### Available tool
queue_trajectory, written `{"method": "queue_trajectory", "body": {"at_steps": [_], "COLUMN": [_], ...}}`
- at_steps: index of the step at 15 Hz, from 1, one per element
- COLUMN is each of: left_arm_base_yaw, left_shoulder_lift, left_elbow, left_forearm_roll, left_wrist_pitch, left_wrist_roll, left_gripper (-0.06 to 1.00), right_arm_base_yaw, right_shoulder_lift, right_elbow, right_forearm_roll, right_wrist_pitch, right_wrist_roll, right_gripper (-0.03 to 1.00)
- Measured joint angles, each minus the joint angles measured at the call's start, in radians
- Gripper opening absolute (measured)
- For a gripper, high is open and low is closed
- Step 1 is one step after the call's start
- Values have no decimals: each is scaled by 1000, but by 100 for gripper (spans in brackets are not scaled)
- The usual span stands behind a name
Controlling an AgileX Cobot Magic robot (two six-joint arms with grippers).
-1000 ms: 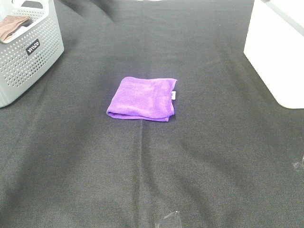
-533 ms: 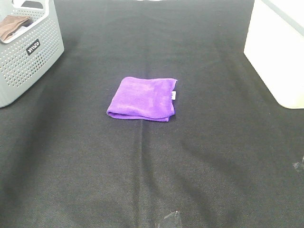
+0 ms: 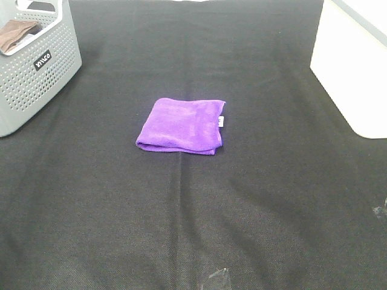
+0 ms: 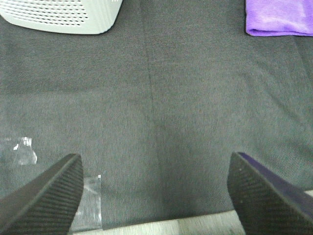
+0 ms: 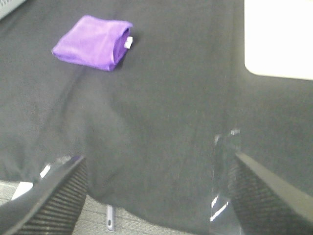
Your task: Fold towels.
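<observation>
A bright purple towel (image 3: 181, 125) lies folded into a small rectangle in the middle of the black tablecloth, its small white tag (image 3: 222, 121) at the right edge. It shows too in the left wrist view as the towel (image 4: 279, 17) and in the right wrist view as the towel (image 5: 93, 41). Neither arm appears in the exterior high view. My left gripper (image 4: 156, 196) is open with nothing between its fingers, near the table's front edge and well away from the towel. My right gripper (image 5: 161, 196) is open and empty too, also far from the towel.
A grey perforated basket (image 3: 36, 66) holding a brown cloth (image 3: 15, 33) stands at the back left. A white bin (image 3: 354, 66) stands at the back right. Clear tape pieces (image 3: 217, 279) stick to the black cloth (image 3: 193, 211) near the front edge.
The basket at the back left has not moved. The towel has not moved.
</observation>
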Motion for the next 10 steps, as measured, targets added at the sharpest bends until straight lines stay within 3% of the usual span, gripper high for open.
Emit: {"method": "queue_trajectory", "body": {"at_steps": [1,6,10], "left_arm_base_yaw": [0,0,0], "left_shoulder_lift": [-149,-475,-515], "left_elbow": [75,175,233], "left_forearm_roll": [2,-5,-99], "left_wrist_pitch": [10,52,57], "left_wrist_roll": [3,7,13], "left_gripper": [75,75,75], "right_arm_base_yaw": [0,0,0], "right_shoulder_lift": [-46,-182,-182], "right_elbow": [42,188,273], "right_forearm_roll": [-2,-5,-9], "right_wrist_pitch": [0,4,-72], "right_wrist_roll": [-17,-24,-40], "right_gripper": [75,77,78]}}
